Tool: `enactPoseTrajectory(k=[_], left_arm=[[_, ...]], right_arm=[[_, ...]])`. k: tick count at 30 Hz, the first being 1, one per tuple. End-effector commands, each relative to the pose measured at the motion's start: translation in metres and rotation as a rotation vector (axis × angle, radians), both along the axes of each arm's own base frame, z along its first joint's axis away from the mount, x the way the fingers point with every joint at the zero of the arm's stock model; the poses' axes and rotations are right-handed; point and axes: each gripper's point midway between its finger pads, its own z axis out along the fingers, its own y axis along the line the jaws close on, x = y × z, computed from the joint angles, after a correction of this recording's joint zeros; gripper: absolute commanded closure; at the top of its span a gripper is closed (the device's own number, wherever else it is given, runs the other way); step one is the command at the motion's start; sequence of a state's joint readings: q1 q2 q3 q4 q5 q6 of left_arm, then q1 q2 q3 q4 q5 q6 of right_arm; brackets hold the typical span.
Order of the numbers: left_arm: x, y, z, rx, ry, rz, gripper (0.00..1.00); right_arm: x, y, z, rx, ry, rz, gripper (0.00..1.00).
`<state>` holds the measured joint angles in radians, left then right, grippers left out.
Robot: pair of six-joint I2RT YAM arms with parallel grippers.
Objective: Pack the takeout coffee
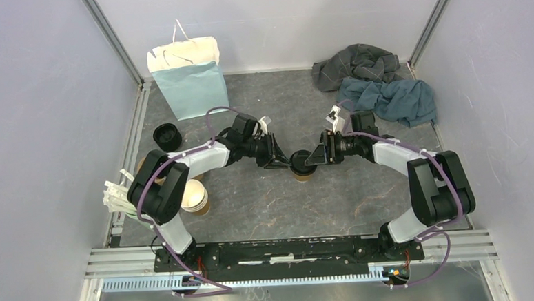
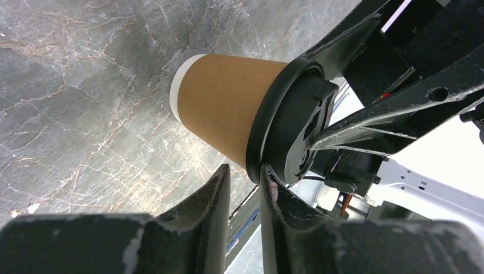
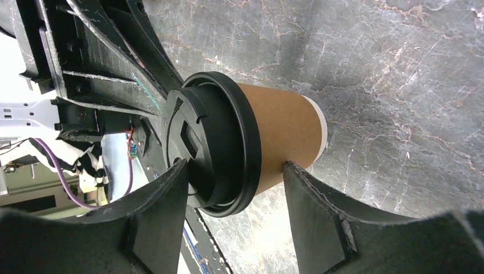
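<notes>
takeout coffee [image 1: 302, 169] upright; left fingers [image 2: 201, 212], right fingers [image 3: 326, 220] flank lid rim [image 3: 251, 149]

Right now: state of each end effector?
Left end effector: nearly closed at the lid rim of the takeout coffee; grip cannot be told.
Right end effector: open, fingers either side of the takeout coffee, not clamped.
</notes>
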<state>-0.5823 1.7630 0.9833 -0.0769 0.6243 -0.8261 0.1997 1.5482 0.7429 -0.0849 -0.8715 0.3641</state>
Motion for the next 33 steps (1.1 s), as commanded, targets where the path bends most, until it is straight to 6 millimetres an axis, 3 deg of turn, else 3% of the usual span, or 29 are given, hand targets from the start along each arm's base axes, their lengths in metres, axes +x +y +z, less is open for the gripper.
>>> enactPoseTrajectory(k=[1, 6, 11, 18, 24, 33], left_arm=[[-0.06, 0.085, -0.107, 0.523, 0.164, 0.021, 0.76], [-0.011, 0.028, -0.021, 0.287, 0.027, 0.022, 0.67], [0.009, 0.0, 0.026, 0.165, 0.006, 0.049, 0.56], [0.007, 0.001, 0.042, 0.157, -0.008, 0.039, 0.49], [0.004, 0.015, 0.065, 0.187, -0.068, 0.057, 0.44], [-0.004, 0.041, 0.095, 0.245, -0.158, 0.095, 0.4]], right_arm=[[-0.02, -0.034, -0.046, -0.235, 0.089, -0.057, 0.36], [-0.004, -0.03, -0.011, -0.216, 0.033, -0.071, 0.3], [0.005, -0.029, 0.015, -0.216, -0.007, -0.063, 0.25], [0.016, -0.034, 0.041, -0.26, -0.073, -0.059, 0.14], [0.021, -0.028, 0.064, -0.328, -0.164, -0.027, 0.04], [0.021, -0.019, 0.055, -0.729, -0.257, 0.097, 0.02]])
